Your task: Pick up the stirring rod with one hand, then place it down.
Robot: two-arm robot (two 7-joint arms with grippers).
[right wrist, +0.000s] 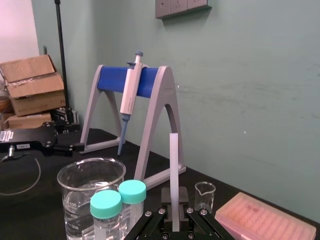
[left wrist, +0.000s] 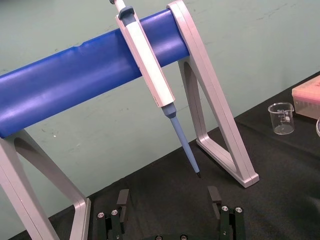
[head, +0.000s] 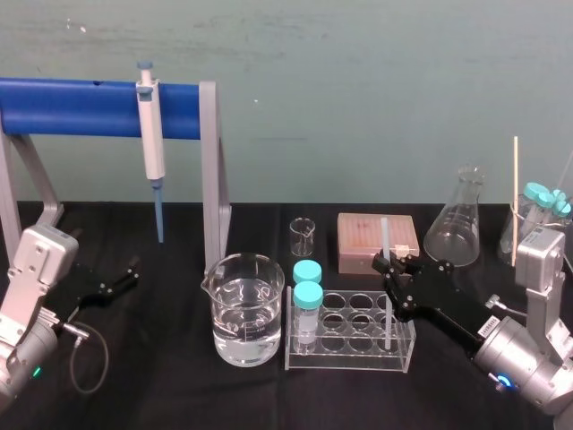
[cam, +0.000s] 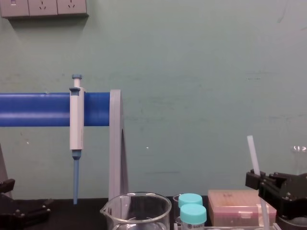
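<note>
Right hand (head: pixel 388 263) pinches the stirring rod (head: pixel 385 235) upright in the tube rack (head: pixel 345 363); left hand (left wrist: pixel 168 200) lies wide open.

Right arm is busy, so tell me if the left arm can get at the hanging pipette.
Probably yes: the left claw sits open facing the pipette, nothing between; the right claw grips the stirring rod over the rack.

my head camera looks forward and down over the black-clothed table (head: pixel 170 394); my chest camera sits low, facing the pale green wall (cam: pixel 192 72). my left wrist camera is near the white-and-blue pipette (left wrist: pixel 147 62), my right wrist one farther off; all four views share it
</note>
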